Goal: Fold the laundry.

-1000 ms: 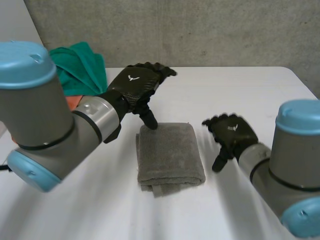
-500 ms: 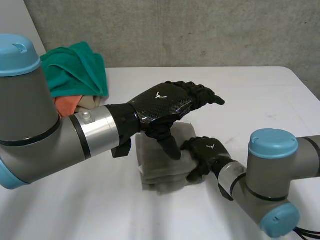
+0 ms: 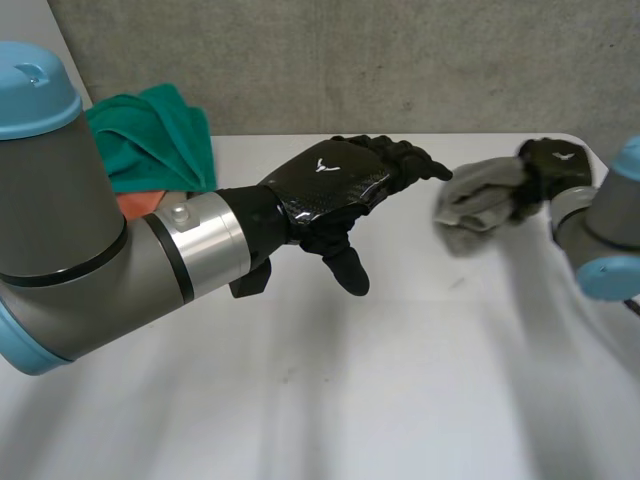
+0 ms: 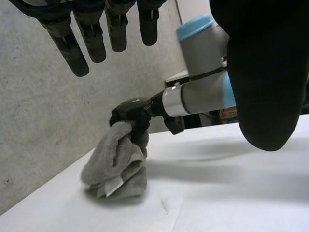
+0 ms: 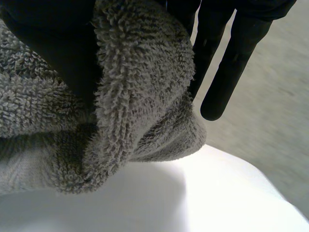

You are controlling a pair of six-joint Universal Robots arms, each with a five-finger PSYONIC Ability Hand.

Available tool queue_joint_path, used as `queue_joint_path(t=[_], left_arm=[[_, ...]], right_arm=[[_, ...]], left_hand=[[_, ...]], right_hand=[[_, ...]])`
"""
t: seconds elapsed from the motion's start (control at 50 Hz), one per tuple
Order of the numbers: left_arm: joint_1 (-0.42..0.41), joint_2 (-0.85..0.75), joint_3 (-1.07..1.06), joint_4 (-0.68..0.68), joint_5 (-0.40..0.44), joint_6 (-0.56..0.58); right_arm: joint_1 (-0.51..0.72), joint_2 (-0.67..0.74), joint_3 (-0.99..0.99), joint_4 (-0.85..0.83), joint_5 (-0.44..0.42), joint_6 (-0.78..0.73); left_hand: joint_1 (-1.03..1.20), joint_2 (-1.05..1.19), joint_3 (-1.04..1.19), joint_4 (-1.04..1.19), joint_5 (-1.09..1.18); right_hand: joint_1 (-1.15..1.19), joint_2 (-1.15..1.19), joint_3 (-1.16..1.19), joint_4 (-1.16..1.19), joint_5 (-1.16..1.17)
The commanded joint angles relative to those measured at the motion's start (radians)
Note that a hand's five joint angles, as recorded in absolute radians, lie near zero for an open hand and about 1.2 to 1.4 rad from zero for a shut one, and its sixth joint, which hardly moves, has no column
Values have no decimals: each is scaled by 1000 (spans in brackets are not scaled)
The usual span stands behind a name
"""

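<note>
A: Over the white counter (image 3: pixel 300 400) the left hand (image 3: pixel 330 190) hovers, fingers straight, holding nothing.
B: And the folded grey terry towel (image 3: pixel 478 203)?
A: Clenched in the right hand (image 3: pixel 555 165), near the counter's far right corner. Gripped at one end, its folds may sag open, or it may slip off that edge.
B: Farther back, the crumpled green cloth heap (image 3: pixel 150 140) waits.

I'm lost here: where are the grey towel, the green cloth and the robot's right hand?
grey towel (image 3: pixel 472 205): head view, bundle's middle.
green cloth (image 3: pixel 150 140): head view, top fold.
right hand (image 3: pixel 552 165): head view, its back.
</note>
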Motion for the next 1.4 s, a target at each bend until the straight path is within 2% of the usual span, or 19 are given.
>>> queue_joint_path(t=[0.02,0.1,0.2,0.22,0.24,0.4,0.46,0.52,0.62,0.68,0.72,0.8,0.86,0.92,1.02,1.1,1.24,1.34,1.4], left_arm=[[-27,-6,9,0,-13,2],[-30,-12,9,0,-22,2],[-33,-14,11,1,-29,2],[-33,-14,12,1,-30,2],[-33,-14,12,1,-30,2],[-31,-15,24,1,-39,0],[-30,-14,29,3,-65,0],[-22,-14,47,6,-131,0],[1,-14,95,38,-268,5],[45,-23,136,80,-367,11],[93,-47,188,100,-450,14],[197,-141,288,109,-544,32],[263,-196,346,110,-555,80],[329,-302,438,115,-552,193],[401,-521,648,124,-564,328],[457,-717,852,127,-555,342],[489,-866,977,155,-539,344],[469,-879,977,205,-529,342],[446,-871,974,209,-533,342]], right_arm=[[-186,332,-574,315,17,-32],[-241,473,-857,429,6,-46],[-269,496,-857,428,-3,-48],[-276,495,-854,428,-3,-49],[-276,495,-854,428,-3,-49],[-269,423,-828,428,12,-74],[-258,366,-770,408,57,-130],[-256,299,-707,369,77,-166],[-231,80,-435,203,17,-200],[-186,-97,-232,71,-21,-206],[-162,-165,-135,15,-36,-212],[-80,-263,78,-74,-102,-249],[-2,-335,224,-82,-173,-286],[55,-419,368,-77,-208,-322],[104,-499,560,-79,-221,-376],[121,-525,661,-80,-222,-408],[109,-538,761,-88,-224,-418],[106,-559,778,-89,-218,-416],[106,-575,778,-89,-215,-416]], left_hand=[[-4,-21,-24,-17,-36],[-1,-18,-22,-14,-33],[-1,-18,-22,-14,-33],[-1,-18,-22,-14,-33],[-4,-21,-24,-17,-36],[-1,-18,-22,-14,-33],[-1,-18,-22,-14,-33],[-1,-18,-22,-14,-33],[-7,-24,-27,-20,-38],[5,-12,-16,-8,-27],[11,-6,-10,-2,-21],[8,-9,-13,-5,-24],[11,-6,-10,-2,-21],[28,11,8,15,-3],[84,67,63,71,52],[190,173,169,176,158],[427,410,407,414,396],[1203,1186,1183,1190,1172],[1205,1188,1185,1192,1174]], right_hand=[[537,306,283,200,288],[537,306,283,200,288],[486,255,231,149,237],[-494,-725,-749,-831,-743],[-684,-915,-939,-1022,-934],[-684,-915,-939,-1022,-934],[-684,-915,-939,-1022,-934],[-684,-915,-939,-1022,-934],[-684,-915,-939,-1022,-934],[-684,-915,-939,-1022,-934],[-684,-915,-939,-1022,-934],[-684,-915,-939,-1022,-934],[-684,-915,-939,-1022,-934],[-684,-915,-939,-1022,-934],[-684,-915,-939,-1022,-934],[-684,-915,-939,-1022,-934],[-684,-915,-939,-1022,-934],[-684,-915,-939,-1022,-934],[-684,-915,-939,-1022,-934]])
